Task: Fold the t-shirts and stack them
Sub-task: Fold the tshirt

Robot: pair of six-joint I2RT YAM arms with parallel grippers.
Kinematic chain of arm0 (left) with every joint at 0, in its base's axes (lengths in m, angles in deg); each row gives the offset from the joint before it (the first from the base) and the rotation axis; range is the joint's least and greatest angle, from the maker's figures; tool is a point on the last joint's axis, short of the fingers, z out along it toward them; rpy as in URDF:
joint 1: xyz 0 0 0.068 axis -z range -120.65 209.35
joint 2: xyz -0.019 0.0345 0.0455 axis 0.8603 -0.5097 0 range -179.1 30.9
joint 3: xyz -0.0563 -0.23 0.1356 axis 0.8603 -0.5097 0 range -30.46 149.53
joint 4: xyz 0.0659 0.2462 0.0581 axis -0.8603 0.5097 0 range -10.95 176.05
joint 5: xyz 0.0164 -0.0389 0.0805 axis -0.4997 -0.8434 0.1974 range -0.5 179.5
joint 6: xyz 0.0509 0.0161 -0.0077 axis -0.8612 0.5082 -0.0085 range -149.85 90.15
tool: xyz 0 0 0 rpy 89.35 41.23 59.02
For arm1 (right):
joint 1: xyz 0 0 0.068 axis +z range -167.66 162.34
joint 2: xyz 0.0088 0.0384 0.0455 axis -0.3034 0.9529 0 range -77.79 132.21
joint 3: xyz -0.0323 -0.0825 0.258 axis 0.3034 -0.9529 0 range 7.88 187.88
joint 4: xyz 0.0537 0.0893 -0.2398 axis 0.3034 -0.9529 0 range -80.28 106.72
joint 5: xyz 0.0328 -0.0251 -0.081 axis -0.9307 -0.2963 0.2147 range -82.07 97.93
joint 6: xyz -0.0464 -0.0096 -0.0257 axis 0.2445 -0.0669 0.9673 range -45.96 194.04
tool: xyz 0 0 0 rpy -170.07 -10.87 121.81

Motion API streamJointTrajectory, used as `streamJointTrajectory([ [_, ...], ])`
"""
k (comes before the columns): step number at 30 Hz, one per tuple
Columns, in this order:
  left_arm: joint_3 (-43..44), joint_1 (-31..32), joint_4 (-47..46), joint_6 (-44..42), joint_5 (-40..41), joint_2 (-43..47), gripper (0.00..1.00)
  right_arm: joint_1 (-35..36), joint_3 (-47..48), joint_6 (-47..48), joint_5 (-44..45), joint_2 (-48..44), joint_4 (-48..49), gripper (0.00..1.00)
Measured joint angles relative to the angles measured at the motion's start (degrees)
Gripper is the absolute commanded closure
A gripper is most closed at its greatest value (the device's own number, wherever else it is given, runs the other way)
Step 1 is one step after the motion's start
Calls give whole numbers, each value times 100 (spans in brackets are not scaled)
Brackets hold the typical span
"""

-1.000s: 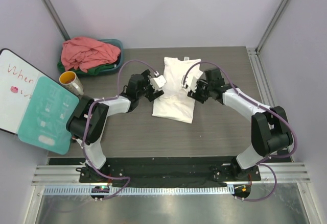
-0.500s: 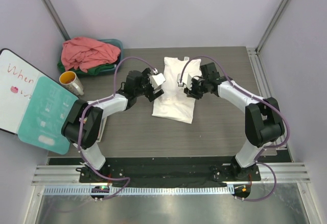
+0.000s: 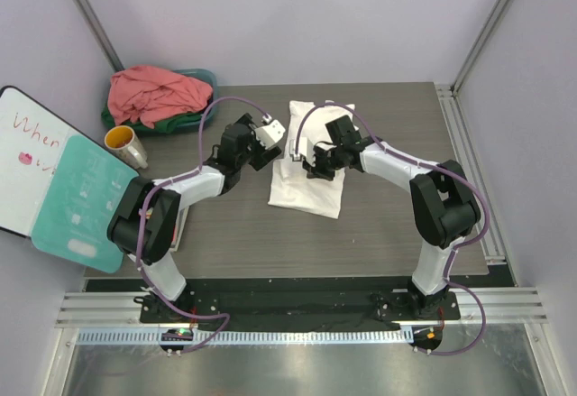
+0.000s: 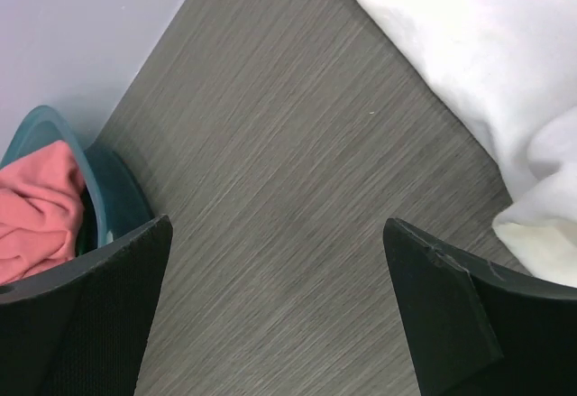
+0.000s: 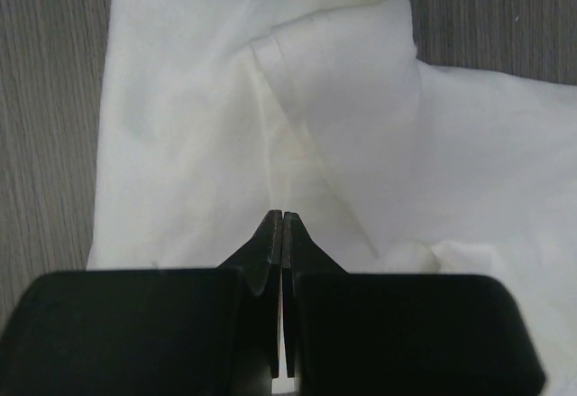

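The right gripper (image 5: 282,225) has its black fingers pressed together with a thin sliver of white between them. They pinch a fold of the white cloth t-shirt (image 5: 180,125), and a raised crease runs from the tips toward the shirt's upper edge in the wrist view. Seen from overhead, this gripper sits over the left part of the shirt, its arm reaching across the garment from the right. The shirt lies in the middle of the dark grey wood-grain table (image 4: 270,143), partly folded, with one short sleeve sticking out at its far right corner.

The left gripper (image 4: 278,225) is spread wide and holds nothing. It hangs over bare tabletop just beside the shirt's left edge — not touching it.

Well apart, at the table's far left corner, stands the teal plastic basin (image 3: 209,78). The crumpled salmon-pink t-shirt (image 3: 153,91) is heaped on top of it — the dark green t-shirt (image 3: 185,124) shows beneath, at the near rim.
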Motion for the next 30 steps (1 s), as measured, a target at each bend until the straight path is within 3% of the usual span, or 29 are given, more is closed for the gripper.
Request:
streamJointTrajectory([
  [30,-378,0,-166,26,181,107,0,144,-201,-42,210,271,208,99],
])
